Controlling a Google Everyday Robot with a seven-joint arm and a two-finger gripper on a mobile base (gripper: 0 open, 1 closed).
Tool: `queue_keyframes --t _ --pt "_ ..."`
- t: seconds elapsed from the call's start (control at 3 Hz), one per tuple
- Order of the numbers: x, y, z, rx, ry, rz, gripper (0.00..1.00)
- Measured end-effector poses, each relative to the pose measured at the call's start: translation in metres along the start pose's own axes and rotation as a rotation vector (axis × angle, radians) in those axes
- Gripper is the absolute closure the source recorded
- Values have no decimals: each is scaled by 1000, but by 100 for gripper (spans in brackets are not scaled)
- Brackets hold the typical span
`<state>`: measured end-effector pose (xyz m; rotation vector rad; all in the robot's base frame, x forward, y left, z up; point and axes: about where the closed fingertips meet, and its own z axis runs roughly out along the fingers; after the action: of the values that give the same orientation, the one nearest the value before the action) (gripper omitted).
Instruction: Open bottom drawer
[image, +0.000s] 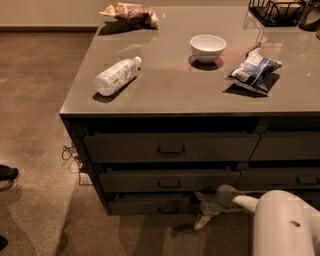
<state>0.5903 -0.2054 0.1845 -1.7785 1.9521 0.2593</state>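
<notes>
The bottom drawer (145, 204) is the lowest, slimmest dark front in the left stack under the counter, with a small black handle (169, 208) at mid-front. Its front sits about flush with the stack. My gripper (199, 209) is low by the floor, just right of that handle, at the drawer's right end. Its fingers are spread, one finger (199, 195) up at the drawer front and the other pointing down toward the floor. It holds nothing. The white arm (280, 222) reaches in from the lower right.
The grey counter (170, 95) carries a lying plastic bottle (116, 76), a white bowl (207, 47), a blue snack bag (254, 70), a brown bag (131, 13) and a black wire basket (275, 11). Two taller drawers (170, 147) sit above. Cables (70, 152) lie at the left corner.
</notes>
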Motion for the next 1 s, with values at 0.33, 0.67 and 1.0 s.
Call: queue_keyframes --t 0.33,0.67,1.0 --pt "0 -5 14 -22 -8 4 19" --pt "0 -3 22 -39 -9 1 42" --pt "-2 11 12 -45 -17 -17 65"
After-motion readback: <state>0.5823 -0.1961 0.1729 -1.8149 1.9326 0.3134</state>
